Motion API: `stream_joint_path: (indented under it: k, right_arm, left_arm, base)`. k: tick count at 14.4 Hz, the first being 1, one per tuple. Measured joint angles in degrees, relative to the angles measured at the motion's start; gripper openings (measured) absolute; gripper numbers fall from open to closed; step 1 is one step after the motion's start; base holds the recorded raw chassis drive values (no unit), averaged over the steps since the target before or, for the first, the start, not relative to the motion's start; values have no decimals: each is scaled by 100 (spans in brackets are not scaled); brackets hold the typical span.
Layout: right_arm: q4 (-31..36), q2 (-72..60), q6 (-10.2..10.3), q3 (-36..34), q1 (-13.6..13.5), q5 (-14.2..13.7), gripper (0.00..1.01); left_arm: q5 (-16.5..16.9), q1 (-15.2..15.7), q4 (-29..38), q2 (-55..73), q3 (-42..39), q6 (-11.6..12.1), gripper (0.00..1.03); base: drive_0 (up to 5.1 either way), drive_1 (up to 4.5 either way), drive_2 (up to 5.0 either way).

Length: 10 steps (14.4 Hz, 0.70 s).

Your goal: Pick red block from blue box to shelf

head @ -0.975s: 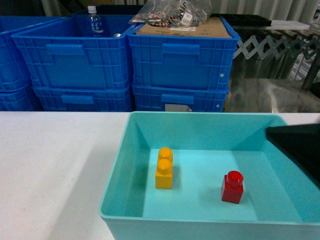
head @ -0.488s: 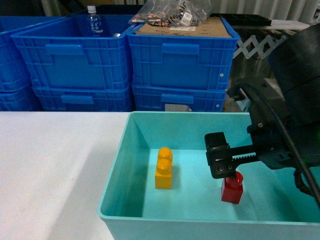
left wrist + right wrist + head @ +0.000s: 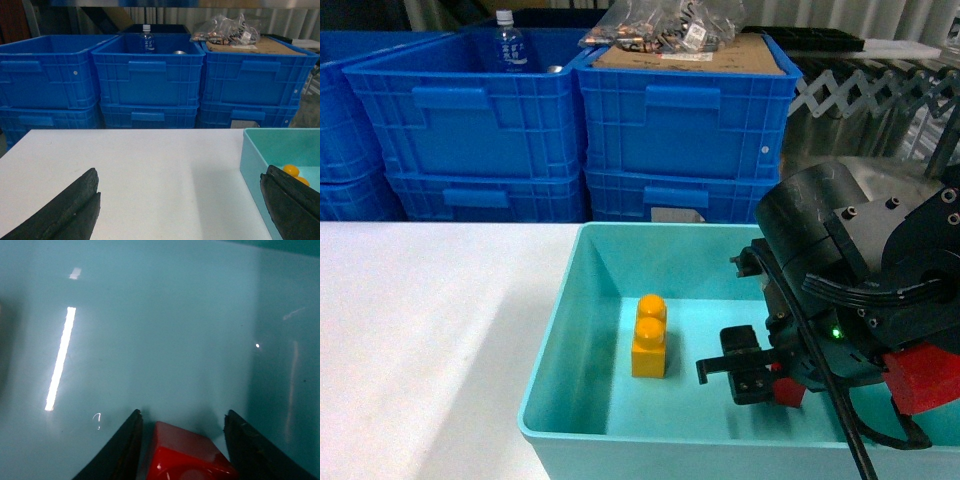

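Both fingers of right hand (image 3: pixel 182 450) spread, straddling red block (image 3: pixel 187 457) in blue box (image 3: pixel 570 300); centre, close squarely below stud; left hand (image 3: pixel 180 210) spread, idle.

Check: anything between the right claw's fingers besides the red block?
No. In the right wrist view only the red block sits between the right claw's fingers, with bare gaps of blue box floor either side.

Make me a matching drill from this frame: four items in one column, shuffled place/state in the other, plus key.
1. red block
2. orange-yellow brick
3. water bottle
4. left gripper

A. upright in a dark blue crate
B. open, above the white table
C. between the right gripper's fingers
D. standing free on the blue box floor

Pairs: 1-C, 2-D, 3-A, 4-B
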<state>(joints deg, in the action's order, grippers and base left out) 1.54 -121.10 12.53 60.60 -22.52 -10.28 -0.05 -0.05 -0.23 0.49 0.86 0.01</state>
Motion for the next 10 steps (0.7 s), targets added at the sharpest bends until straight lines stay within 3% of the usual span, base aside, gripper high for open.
stream_joint_path:
  k: [2, 5, 7, 8, 9, 10]
  right_arm:
    - [92, 46, 96, -48, 4, -50, 34]
    - [706, 850, 105, -772, 79, 90, 30]
    - [1773, 2164, -37, -1637, 221, 203, 30]
    - [2588, 2959, -138, -2238, 404, 129, 30]
    - [3348, 4085, -195, -3126, 616, 256, 29]
    - [3560, 5086, -210, -3891, 656, 264, 29]
  left_arm:
    - [2, 0, 2, 0, 0, 0, 98]
    - [0, 0, 2, 0, 0, 0, 98]
    - [4, 0, 2, 0, 0, 2, 98]
    - [2, 0, 2, 0, 0, 0, 98]
    - [0, 0, 0, 0, 0, 0, 98]
    - [0, 0, 0, 0, 0, 2, 98]
  base:
    - [0, 0, 0]
    - [0, 0, 0]
    - [0, 0, 0]
    - [0, 0, 0]
    - [0, 0, 0]
    - [0, 0, 0]
